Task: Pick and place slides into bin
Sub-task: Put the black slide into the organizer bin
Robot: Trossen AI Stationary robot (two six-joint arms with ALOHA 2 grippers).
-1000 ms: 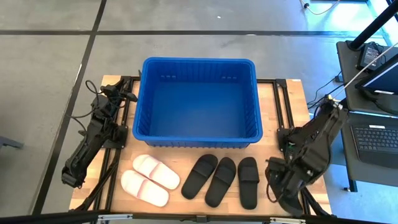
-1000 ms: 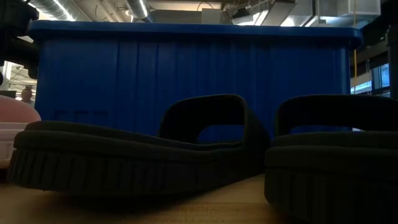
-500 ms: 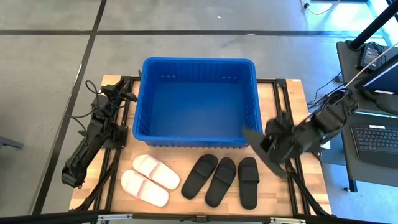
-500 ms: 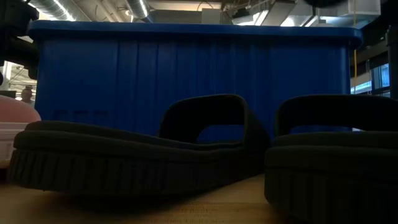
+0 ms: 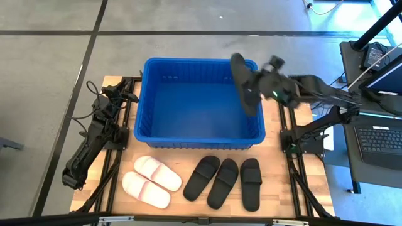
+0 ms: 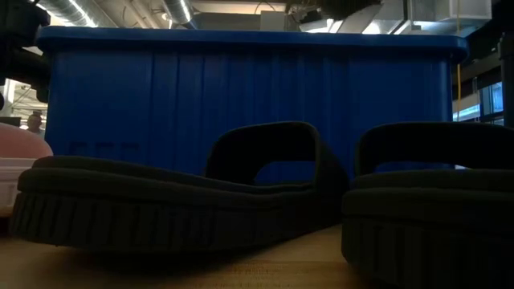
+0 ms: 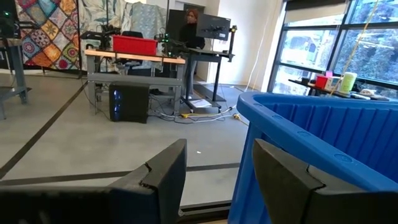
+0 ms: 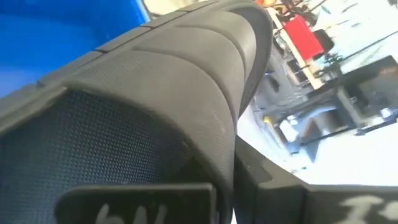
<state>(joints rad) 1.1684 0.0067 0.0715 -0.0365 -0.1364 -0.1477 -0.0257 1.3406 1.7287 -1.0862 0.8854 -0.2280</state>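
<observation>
The blue bin point(image 5: 188, 103) stands at the table's far middle and fills the low view point(image 6: 241, 88). My right gripper point(image 5: 262, 85) is shut on a black slide point(image 5: 243, 85) above the bin's right wall. Three black slides point(image 5: 223, 182) and two pale slides point(image 5: 151, 181) lie soles down on the table near the bin's front; two black ones show close in the low view point(image 6: 177, 201). My left gripper point(image 7: 217, 168) is open and empty, parked at the table's left beside the bin. My right gripper holds the black slide at its wide strap point(image 8: 180, 87), which fills the wrist view just ahead of the fingers point(image 8: 143, 202); the exact place of contact is hidden by the strap. The gripper comes from the table's right. The slide is lifted clear, tilted on its side.
The bin's inside point(image 5: 195, 107) shows bare blue floor. A laptop point(image 5: 383, 135) and stands sit beyond the table's right edge. The left arm point(image 5: 91, 141) lies along the table's left edge. Desks and a person show in the room beyond point(image 7: 189, 28).
My right gripper has risen from the table's near right corner with the black slide and swung toward the far edge, ending over the bin's right wall. The slide has been lifted clear of the table and turned onto its side.
</observation>
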